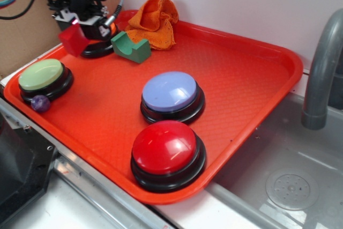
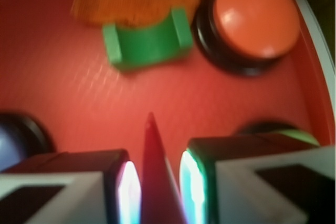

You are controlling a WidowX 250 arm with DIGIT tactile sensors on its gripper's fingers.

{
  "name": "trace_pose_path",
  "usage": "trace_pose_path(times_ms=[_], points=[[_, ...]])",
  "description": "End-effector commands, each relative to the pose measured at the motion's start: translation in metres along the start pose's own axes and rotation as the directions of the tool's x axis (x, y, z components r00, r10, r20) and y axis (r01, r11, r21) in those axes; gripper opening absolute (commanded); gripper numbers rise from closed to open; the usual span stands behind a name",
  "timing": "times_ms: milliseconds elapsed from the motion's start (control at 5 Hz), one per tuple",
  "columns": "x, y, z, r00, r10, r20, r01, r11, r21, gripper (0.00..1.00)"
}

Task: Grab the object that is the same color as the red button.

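My pincer (image 1: 75, 23) clamps the red wedge (image 1: 73, 39) over the open tray; next, I judge, a steady lift.

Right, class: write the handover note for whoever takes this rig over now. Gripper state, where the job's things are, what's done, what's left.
Gripper: shut on the red wedge block, held clear of the red tray between the blue and green buttons.
Red button: near edge of the tray, untouched.
Green block and orange cloth: on the tray beside the gripper.
Done: matching red object grabbed.
Left: nothing but keeping the hold.
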State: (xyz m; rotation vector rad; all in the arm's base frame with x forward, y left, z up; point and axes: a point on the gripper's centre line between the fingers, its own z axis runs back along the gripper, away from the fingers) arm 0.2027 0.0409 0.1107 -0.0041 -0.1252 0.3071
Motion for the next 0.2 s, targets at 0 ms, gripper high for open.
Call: trace_pose_path(times_ms=[0], points=[[-0.0108, 0.0008, 0.0299, 0.995, 0.081, 0.053, -0.081, 0.997, -0.005, 0.00]])
